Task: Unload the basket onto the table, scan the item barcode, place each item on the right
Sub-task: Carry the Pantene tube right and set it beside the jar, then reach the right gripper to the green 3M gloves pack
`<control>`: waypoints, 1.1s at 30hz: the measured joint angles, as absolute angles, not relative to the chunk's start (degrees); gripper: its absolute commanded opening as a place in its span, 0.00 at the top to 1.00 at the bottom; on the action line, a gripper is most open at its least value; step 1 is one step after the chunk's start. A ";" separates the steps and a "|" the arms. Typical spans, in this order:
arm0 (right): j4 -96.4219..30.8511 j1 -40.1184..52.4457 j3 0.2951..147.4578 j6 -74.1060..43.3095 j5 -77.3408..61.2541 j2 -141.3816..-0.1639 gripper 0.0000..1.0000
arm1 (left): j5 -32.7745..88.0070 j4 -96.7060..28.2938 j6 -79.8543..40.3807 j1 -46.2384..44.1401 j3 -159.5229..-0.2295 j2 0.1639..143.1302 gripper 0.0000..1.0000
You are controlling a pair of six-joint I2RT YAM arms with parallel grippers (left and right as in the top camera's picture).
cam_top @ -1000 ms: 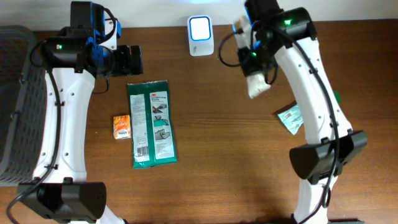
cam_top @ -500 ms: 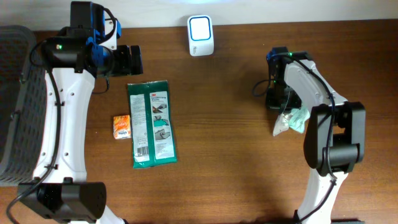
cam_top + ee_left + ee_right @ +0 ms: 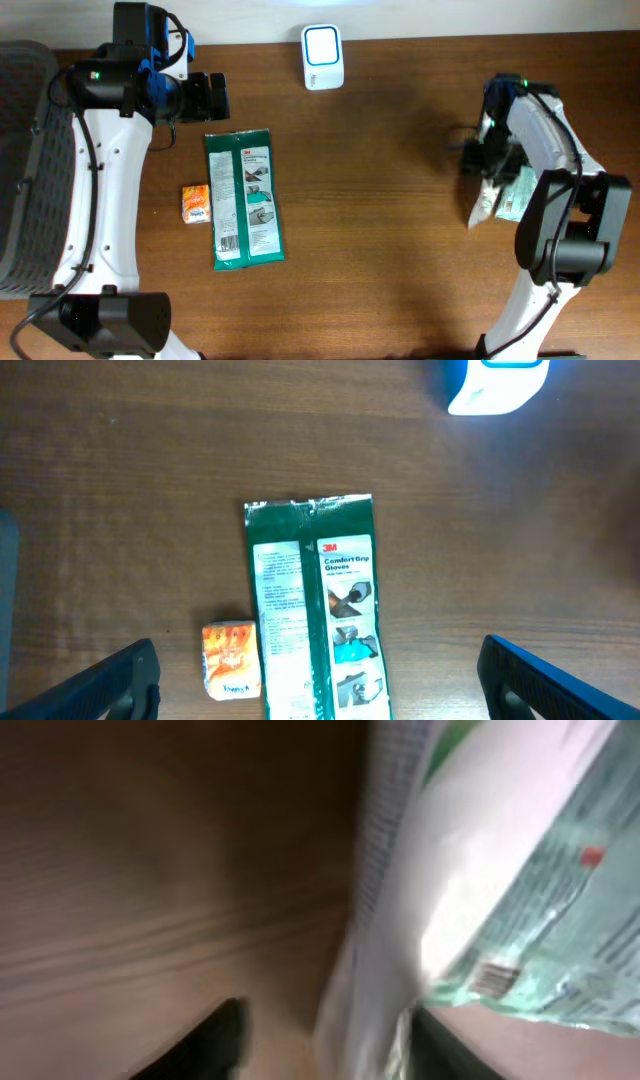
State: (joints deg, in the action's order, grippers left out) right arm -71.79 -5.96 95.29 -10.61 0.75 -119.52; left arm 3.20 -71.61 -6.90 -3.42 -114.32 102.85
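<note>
**Right pincer parted over two packets, left pincer wide open**

Right pincer (image 3: 325, 1025) is sitting close over the right side of the table (image 3: 380, 250). Its two fingers are standing apart, and bare wood is showing between one finger and the white packet (image 3: 483, 205), so it is gripping nothing. That view is blurred.

The white packet is lying on the table and overlapping one clear-green printed packet (image 3: 520, 190). One barcode (image 3: 490, 977) is showing at the printed packet's edge in the right wrist view.

Left pincer (image 3: 318, 660) is hanging fully open and empty above one green glove pack (image 3: 310, 610). One small orange packet (image 3: 231, 658) is lying just beside the pack.

One white scanner (image 3: 323, 57) is standing at the far edge, well apart from the two right-side packets. One grey basket (image 3: 20, 170) is sitting at the left edge.

That is making four packaged items on the table.
</note>
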 measured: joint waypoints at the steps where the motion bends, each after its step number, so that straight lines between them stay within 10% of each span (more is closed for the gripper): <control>1: -73.12 -4.67 98.17 -9.89 -0.84 -119.07 0.01 | 3.18 -71.59 -6.87 -3.42 -114.32 102.85 0.01; 9: -65.67 9.74 105.86 -9.30 -18.35 -116.68 0.03 | 3.20 -71.61 -6.87 -3.42 -114.32 102.85 0.01; 17: -51.51 26.89 105.86 -17.98 -22.20 -125.45 0.26 | 3.20 -71.61 -6.87 -3.42 -114.32 102.85 0.01; 33: -43.24 45.74 105.97 -25.08 6.22 -134.47 0.30 | 3.20 -71.59 -6.87 -3.42 -114.32 102.85 0.01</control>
